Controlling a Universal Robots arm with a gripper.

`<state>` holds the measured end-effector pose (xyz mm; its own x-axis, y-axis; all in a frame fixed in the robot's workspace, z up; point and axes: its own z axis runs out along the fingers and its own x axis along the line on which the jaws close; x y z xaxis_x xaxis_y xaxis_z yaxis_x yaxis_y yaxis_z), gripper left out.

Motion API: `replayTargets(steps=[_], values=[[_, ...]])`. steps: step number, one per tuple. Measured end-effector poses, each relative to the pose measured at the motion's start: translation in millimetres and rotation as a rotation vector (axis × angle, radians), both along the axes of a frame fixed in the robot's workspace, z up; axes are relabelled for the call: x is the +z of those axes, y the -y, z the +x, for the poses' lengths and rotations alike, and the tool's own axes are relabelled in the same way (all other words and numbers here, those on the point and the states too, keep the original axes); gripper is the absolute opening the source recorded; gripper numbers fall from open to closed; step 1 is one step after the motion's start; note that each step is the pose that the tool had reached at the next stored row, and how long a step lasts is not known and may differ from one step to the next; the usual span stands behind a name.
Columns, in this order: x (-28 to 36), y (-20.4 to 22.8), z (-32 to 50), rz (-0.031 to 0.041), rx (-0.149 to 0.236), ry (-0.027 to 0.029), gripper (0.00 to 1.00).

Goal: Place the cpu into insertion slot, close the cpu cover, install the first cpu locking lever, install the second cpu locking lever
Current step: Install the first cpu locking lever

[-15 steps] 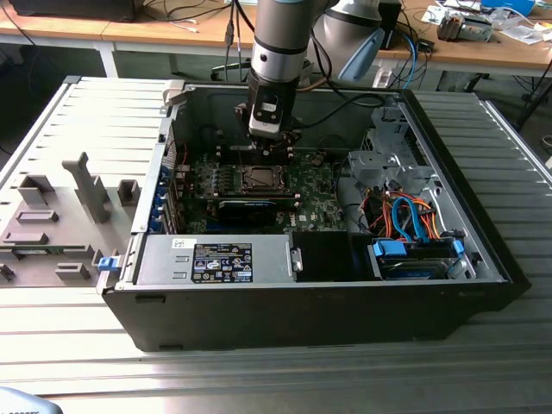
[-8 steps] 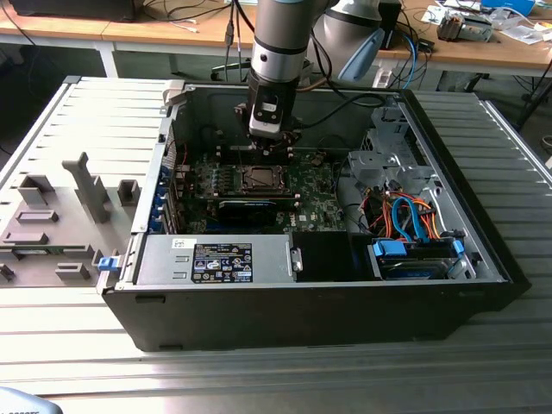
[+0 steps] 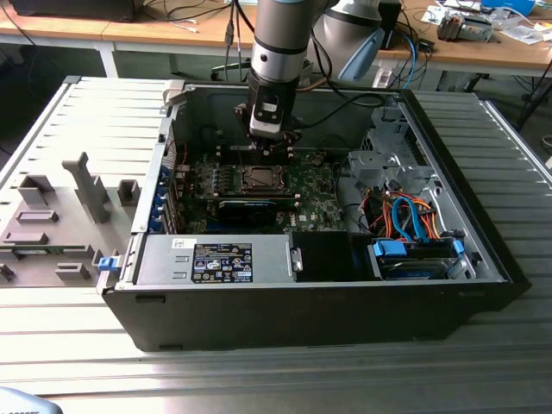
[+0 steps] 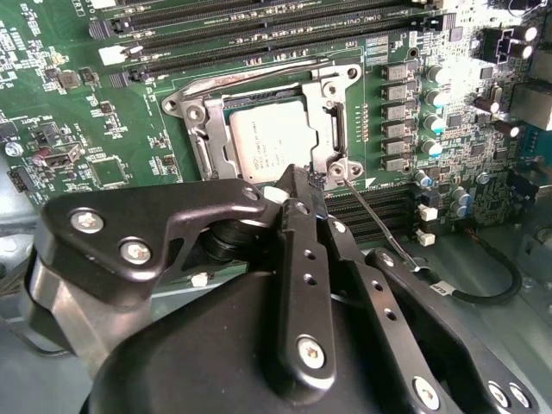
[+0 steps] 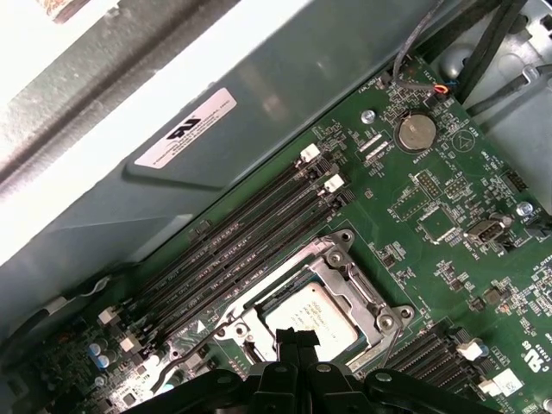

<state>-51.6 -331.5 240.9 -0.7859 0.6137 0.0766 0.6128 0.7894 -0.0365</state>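
With the cpu [image 4: 267,142] seated and the cpu cover [image 4: 323,129] down, the gripper [image 4: 293,185] (jaws pinched shut, empty) hovers at the socket's five o'clock corner, beside a locking lever [image 4: 375,228]; hooking it demands precision.

Green circuit board [image 5: 448,224] inside a grey metal case wall [image 5: 285,112] bearing a white label [image 5: 185,129]. Long black memory slots [image 5: 250,250] running beside the insertion slot [image 5: 345,267]. Cpu [image 5: 315,323] seated flat in the socket, silvery cpu cover [image 5: 354,289] lying around it. Round coin battery [image 5: 418,131] well apart. End effector [image 5: 297,345] just over the chip's edge, black fingers [image 5: 297,341] pressed together.
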Motion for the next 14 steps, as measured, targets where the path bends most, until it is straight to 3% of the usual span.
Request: replayTargets(steps=[14], values=[[0.0, 0.0, 0.0, -0.0003, 0.011, 0.0, 0.11]])
